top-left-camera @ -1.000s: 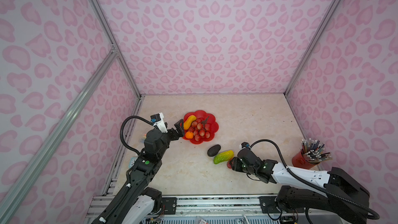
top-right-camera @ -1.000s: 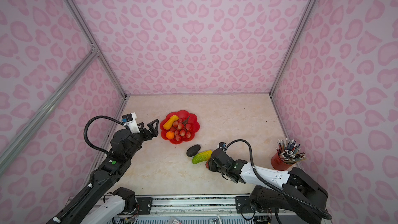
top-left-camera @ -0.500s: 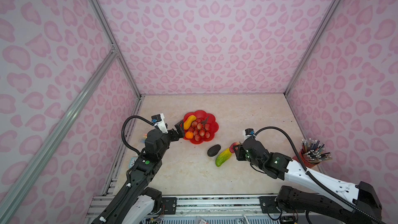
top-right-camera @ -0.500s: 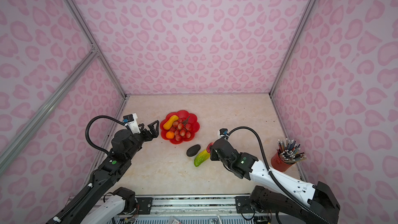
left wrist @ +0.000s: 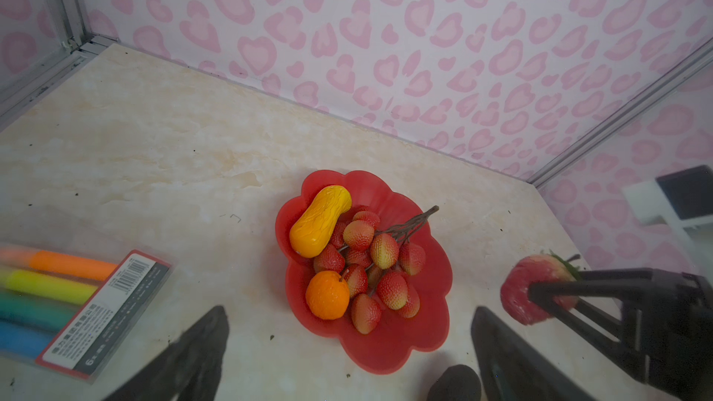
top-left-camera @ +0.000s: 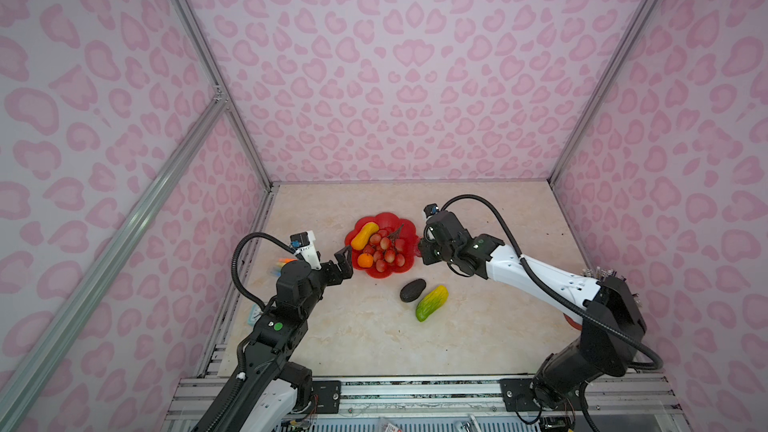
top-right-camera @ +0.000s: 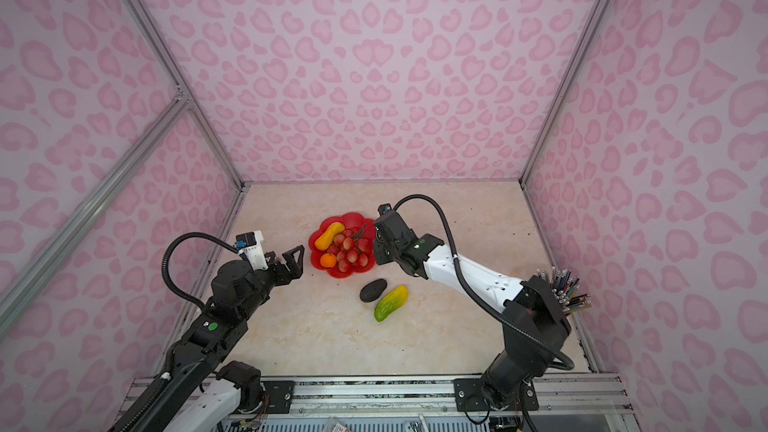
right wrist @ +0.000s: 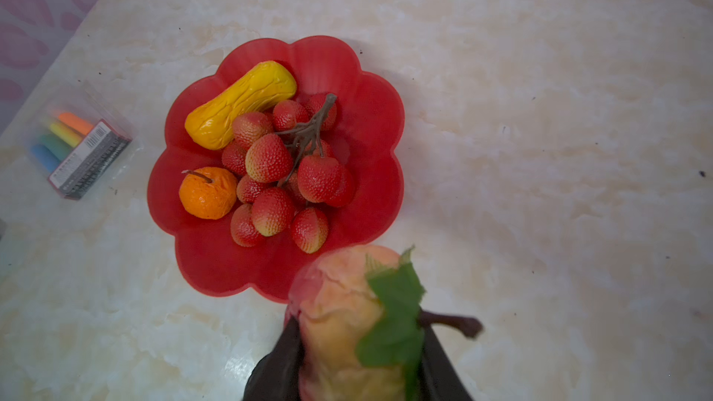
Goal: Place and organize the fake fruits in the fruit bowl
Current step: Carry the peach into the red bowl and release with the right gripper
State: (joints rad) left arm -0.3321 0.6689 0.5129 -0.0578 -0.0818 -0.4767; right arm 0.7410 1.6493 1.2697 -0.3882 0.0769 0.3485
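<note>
right claw (right wrist: 359, 345): clamped on the apple (right wrist: 335, 295), a finger on each side
apple: red-pink fading to pale yellow, wrinkled skin, green leaf, dark stem; at the claw tips, over the bowl's near rim
fruit bowl (right wrist: 370, 117): just ahead of right claw; glossy red, shallow, scalloped petal rim
in bowl: bumpy red lychee bunch (right wrist: 270, 156) on a brown twig, dimpled orange (right wrist: 208, 192), ridged yellow-orange oblong (right wrist: 239, 104)
behind right claw: matte dark avocado (top-left-camera: 412, 290) just beside the green-yellow oblong (top-left-camera: 431, 303), both on the marble-look table (top-left-camera: 478, 222)
left claw (top-right-camera: 296, 263): spread wide, empty; bowl just ahead

1 bowl (top-left-camera: 384, 274), 1 lychee bunch (top-left-camera: 384, 249), 1 orange (top-left-camera: 365, 260), 1 yellow oblong (top-left-camera: 365, 234), 1 green oblong (top-left-camera: 431, 303), 1 avocado (top-left-camera: 412, 290), 1 apple (left wrist: 540, 270).
</note>
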